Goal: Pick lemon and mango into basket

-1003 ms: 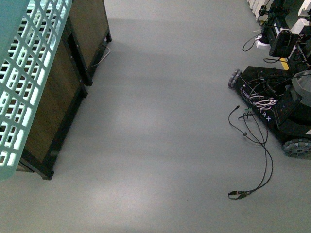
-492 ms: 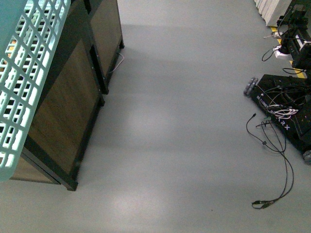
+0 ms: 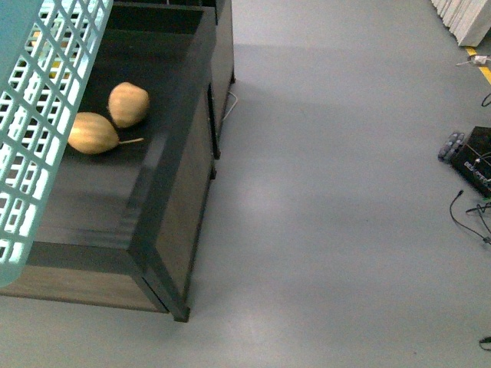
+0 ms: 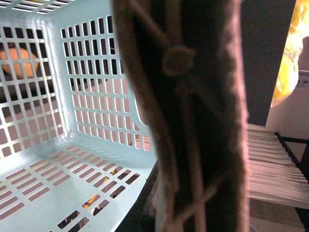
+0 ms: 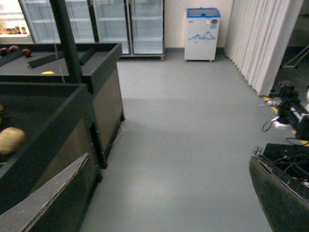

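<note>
So, front view first: we see the basket (image 3: 15, 46) as a teal slotted wall, very close, along the 9 o'clock edge. Next to it, around 10 o'clock, a dark display bin (image 3: 173, 153) holds a rounder fruit (image 3: 128, 104) and a longer fruit (image 3: 92, 133) with a stem, right beside each other. Both look tan, and we can't say if they're the lemon and the mango.

Left wrist view: we're looking into the basket. An orange fruit (image 4: 17, 60) shows through its slotted wall from outside. A blurry brown bar (image 4: 193, 116) blocks the middle, so we can't tell what the left gripper's fingers are doing.

Right wrist view: the right gripper (image 5: 169, 159) hangs over grey floor (image 5: 193, 145), fingers spread wide and empty.
</note>
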`<state>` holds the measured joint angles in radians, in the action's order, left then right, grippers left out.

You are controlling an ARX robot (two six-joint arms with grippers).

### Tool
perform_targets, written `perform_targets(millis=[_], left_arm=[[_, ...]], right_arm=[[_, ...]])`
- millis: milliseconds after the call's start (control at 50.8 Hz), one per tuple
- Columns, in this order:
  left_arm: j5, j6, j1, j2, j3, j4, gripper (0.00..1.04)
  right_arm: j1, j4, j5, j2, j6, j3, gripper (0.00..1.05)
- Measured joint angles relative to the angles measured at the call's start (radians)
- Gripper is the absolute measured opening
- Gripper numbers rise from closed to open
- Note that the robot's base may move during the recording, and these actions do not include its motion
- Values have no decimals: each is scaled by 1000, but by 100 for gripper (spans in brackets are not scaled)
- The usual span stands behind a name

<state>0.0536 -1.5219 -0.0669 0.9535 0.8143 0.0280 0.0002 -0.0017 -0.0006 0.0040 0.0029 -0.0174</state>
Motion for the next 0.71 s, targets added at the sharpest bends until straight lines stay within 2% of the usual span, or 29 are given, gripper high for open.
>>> perform_targets(millis=[708], left_arm=[[1, 2, 0, 0, 1, 0, 5]], right_arm=[[0, 0, 3, 0, -1, 0, 96]])
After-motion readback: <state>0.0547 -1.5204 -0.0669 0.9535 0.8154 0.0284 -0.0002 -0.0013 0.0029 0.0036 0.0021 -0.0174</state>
